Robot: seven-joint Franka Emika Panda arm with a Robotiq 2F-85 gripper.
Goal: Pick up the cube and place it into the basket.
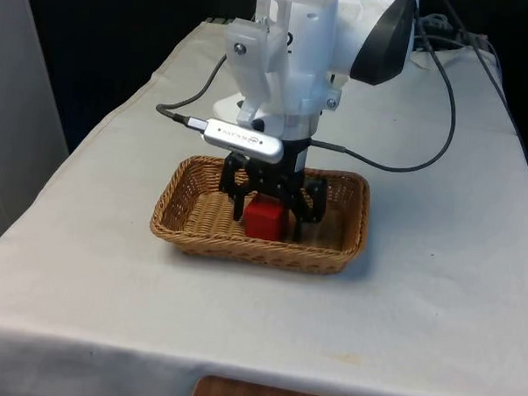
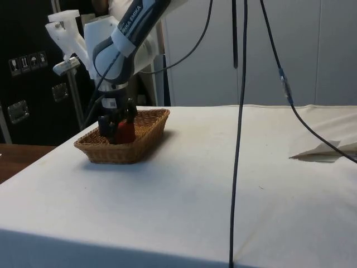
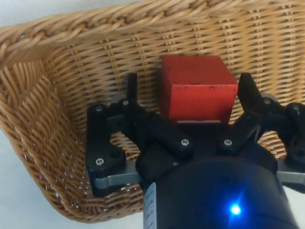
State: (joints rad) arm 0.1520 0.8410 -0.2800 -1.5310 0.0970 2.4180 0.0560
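A red cube (image 1: 265,221) sits on the floor of a woven wicker basket (image 1: 244,247) in the middle of the table. My gripper (image 1: 277,207) reaches down into the basket and stands open, one finger on each side of the cube. In the wrist view the cube (image 3: 195,90) lies between the fingers (image 3: 132,86) with a clear gap on one side, close to the basket's wall (image 3: 57,28). From the side, the cube (image 2: 126,133) shows just above the basket's rim (image 2: 120,152), beside the gripper (image 2: 116,128).
A black cable (image 1: 423,161) loops from the arm over the cloth on the front view's right. In the side view, cables (image 2: 240,139) hang down in front of the table, and a fold of cloth (image 2: 323,152) lies at the far right.
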